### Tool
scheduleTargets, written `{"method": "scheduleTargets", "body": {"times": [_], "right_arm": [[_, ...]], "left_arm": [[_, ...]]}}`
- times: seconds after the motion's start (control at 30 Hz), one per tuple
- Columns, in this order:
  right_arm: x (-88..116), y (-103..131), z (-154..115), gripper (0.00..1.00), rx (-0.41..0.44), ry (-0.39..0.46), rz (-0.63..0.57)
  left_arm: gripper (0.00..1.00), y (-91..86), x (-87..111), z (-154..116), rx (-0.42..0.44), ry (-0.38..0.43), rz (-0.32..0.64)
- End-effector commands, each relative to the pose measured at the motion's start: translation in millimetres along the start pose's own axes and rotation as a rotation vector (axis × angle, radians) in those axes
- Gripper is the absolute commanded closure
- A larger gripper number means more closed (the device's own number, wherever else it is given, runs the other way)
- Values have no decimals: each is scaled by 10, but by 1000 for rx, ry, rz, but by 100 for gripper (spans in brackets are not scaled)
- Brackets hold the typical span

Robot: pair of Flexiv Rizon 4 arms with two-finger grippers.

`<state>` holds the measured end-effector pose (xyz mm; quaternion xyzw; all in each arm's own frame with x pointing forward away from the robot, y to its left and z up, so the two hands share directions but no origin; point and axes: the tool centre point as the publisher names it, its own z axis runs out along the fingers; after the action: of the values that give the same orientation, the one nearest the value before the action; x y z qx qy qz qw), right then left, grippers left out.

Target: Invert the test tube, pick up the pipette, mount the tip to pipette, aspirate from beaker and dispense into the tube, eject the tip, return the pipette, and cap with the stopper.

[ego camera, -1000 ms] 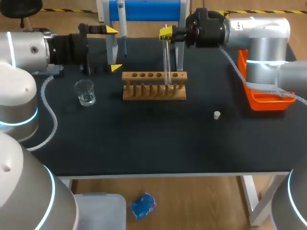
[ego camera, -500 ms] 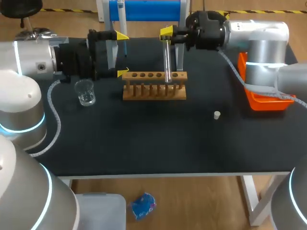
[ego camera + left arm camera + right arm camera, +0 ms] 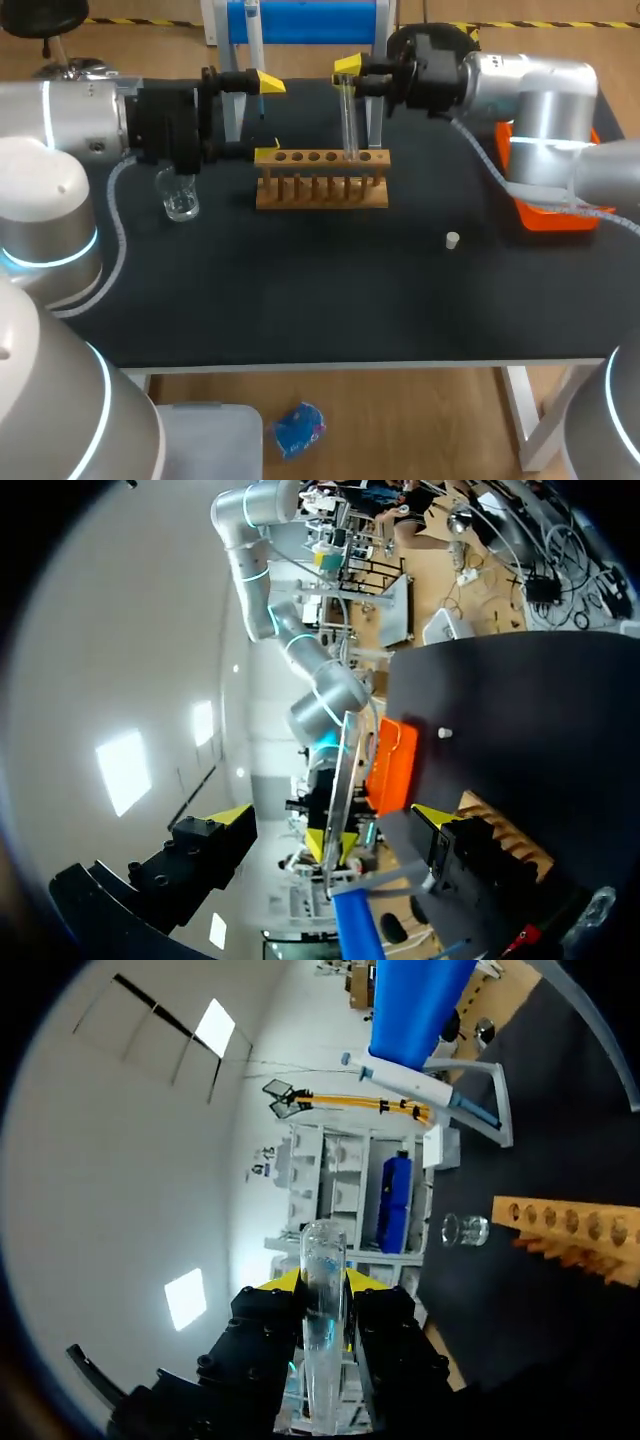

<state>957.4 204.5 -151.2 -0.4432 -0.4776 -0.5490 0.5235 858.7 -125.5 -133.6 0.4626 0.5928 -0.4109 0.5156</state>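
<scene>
- My left claw (image 3: pixel 267 118) is at the far left part of the table, turned on its side, one yellow tip above the other. The fingers are spread wide and hold nothing.
- The beaker (image 3: pixel 179 194) stands on the black table (image 3: pixel 300 290) just under my left wrist. It is clear glass with a little liquid at the bottom.
- The pipette (image 3: pixel 254 45) hangs upright on the blue stand (image 3: pixel 310 20) at the far edge. From the head view its thin lower end comes down by the gap between my spread left fingers. I cannot tell whether either finger touches it.
- The wooden rack (image 3: pixel 322 180) sits right beside my left claw's lower tip, with a row of holes along its top bar.
- The test tube (image 3: pixel 349 120) stands upright over the rack, its lower end at the second hole from the rack's right end. I cannot tell whether that end is inside the hole.
- My right claw (image 3: pixel 322 1282) is pinching the test tube near its top, one finger pressed on each side of the glass.
- The stopper (image 3: pixel 452 239) lies alone on the table, in front of the rack and off to its right, well apart from both claws.
- The orange tray (image 3: pixel 545 212) sits at the table's right edge, under my right arm.
</scene>
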Motion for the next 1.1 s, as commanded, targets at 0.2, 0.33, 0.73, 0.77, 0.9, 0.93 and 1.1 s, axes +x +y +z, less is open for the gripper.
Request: {"method": "scheduleTargets", "body": {"times": [0.2,0.33,0.73,0.77,0.9,0.93,1.1], "right_arm": [[-25,-51,31,100,-18,-5,12],[-25,-51,31,100,-18,-5,12],[-36,-60,40,100,-4,-8,8],[-37,-62,43,100,2,-8,8],[-48,-76,55,100,10,-11,5],[-52,-74,58,100,12,-12,5],[-70,-70,55,100,27,-23,-1]], "left_arm": [[0,-31,26,35,-17,-73,30],[0,-31,26,35,-17,-73,30],[0,-139,8,298,44,-62,57],[0,-148,8,326,47,-63,58],[0,-176,37,462,65,-53,58],[0,-186,38,495,74,-55,56],[0,-225,40,636,100,-53,53]]}}
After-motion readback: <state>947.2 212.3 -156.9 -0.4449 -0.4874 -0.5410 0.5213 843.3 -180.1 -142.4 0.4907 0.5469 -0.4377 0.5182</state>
